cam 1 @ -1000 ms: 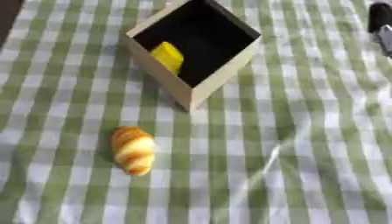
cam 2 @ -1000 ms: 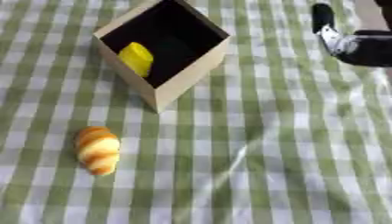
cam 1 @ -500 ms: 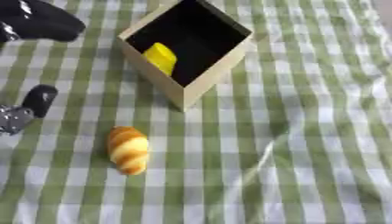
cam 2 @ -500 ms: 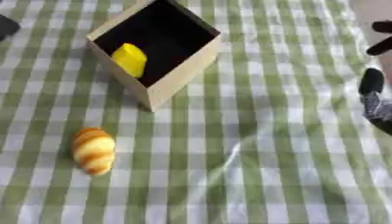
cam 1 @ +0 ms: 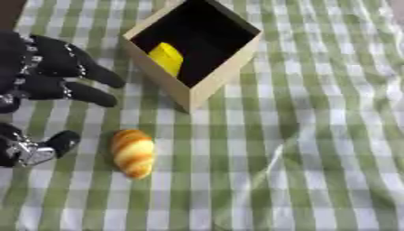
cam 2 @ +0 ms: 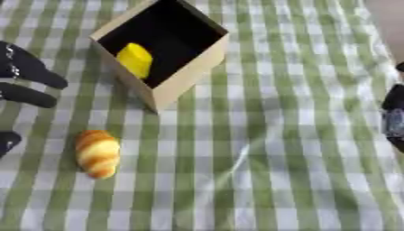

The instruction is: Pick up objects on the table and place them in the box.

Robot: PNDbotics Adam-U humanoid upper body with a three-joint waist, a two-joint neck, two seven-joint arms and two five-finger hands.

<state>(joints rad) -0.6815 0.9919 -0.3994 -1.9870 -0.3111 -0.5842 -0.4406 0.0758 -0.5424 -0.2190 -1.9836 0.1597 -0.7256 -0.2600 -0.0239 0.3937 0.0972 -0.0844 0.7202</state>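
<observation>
A golden-brown bread roll [cam 1: 132, 152] lies on the green-and-white checked cloth, in front of the box. The tan cardboard box [cam 1: 225, 72] stands open with a dark inside, and a yellow object [cam 1: 167, 57] rests in it. My left hand [cam 1: 43, 67] comes in from the left, open, with straight fingers pointing right above the roll's level and its thumb [cam 1: 55, 143] just left of the roll, apart from it. Only a dark part of my right hand [cam 2: 393, 118] shows at the right edge, away from both roll and box.
The checked cloth [cam 1: 315, 135] covers most of the table and has a raised crease [cam 1: 272, 164] right of the roll. A bare strip of table shows at the top right corner [cam 2: 391, 13].
My left hand has come down and rightward from the upper left, toward the bread roll. The right hand has sunk a little along the right edge. Roll and box stay put.
</observation>
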